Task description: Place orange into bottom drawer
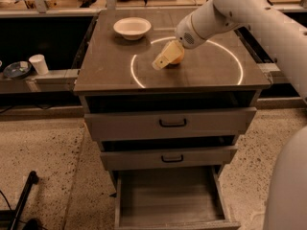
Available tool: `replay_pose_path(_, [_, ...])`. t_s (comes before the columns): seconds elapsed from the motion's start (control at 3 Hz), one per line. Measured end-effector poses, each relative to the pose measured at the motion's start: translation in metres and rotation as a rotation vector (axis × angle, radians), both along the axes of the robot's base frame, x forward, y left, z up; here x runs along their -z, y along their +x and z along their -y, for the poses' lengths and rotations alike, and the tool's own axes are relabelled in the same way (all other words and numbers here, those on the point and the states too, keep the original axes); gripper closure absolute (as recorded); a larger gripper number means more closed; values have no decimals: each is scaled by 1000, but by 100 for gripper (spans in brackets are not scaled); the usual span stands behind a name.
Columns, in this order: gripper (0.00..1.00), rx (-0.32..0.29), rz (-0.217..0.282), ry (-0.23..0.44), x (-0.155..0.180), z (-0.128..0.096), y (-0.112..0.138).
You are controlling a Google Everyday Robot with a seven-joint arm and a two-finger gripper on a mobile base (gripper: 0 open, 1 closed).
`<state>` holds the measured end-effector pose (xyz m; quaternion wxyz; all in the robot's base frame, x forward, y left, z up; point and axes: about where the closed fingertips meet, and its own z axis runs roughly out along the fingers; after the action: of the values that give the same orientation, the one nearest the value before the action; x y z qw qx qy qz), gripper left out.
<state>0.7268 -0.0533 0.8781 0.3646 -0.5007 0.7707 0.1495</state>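
Observation:
The orange (pixel 177 59) rests on the grey-brown cabinet's top (pixel 105 75), just left of the middle and inside a bright ring of light. It is partly hidden behind my gripper (pixel 164 59), which reaches in from the upper right and sits low over the fruit, against its left side. The bottom drawer (pixel 168 200) is pulled open at the foot of the cabinet; its wood-grain floor is bare. The two wider drawers with black handles above it are shut.
A white bowl (pixel 132 28) stands at the back left of the cabinet top. A white paper cup (pixel 38 63) and a dark dish (pixel 17 70) sit on a low shelf to the left. My white arm (pixel 249 13) spans the upper right.

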Motion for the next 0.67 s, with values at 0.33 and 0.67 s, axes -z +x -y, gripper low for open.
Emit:
replay_pose_path(0.33, [17,16,-11,12,13,8,10])
replay_pose_path(0.67, [48,11,-16,30,26,15,17])
